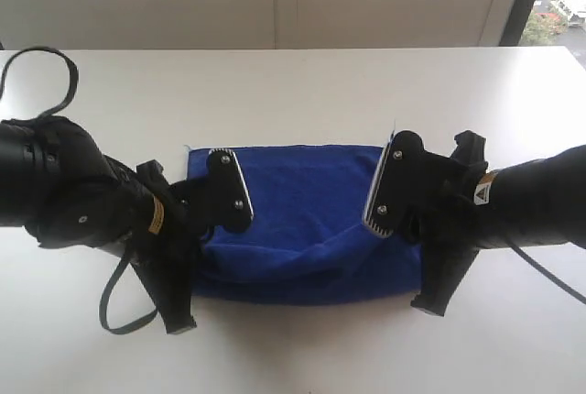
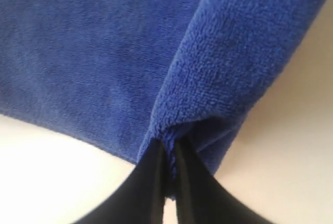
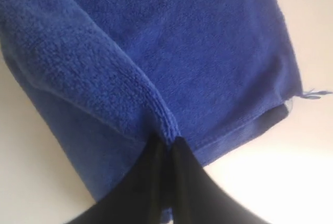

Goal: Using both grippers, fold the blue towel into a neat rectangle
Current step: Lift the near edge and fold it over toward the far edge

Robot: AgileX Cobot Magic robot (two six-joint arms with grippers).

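The blue towel lies on the white table, partly doubled over, its near layer lifted and sagging across the middle. My left gripper is shut on the towel's left edge, pinching a fold of fuzzy cloth between its black fingers. At the right edge my right gripper is shut on a raised ridge of the towel, the black fingers pressed together. A loose thread sticks out from one towel corner.
Bare white table surface surrounds the towel. A black cable loops above the left arm, and another loop hangs below it. A pale wall runs behind the table's far edge.
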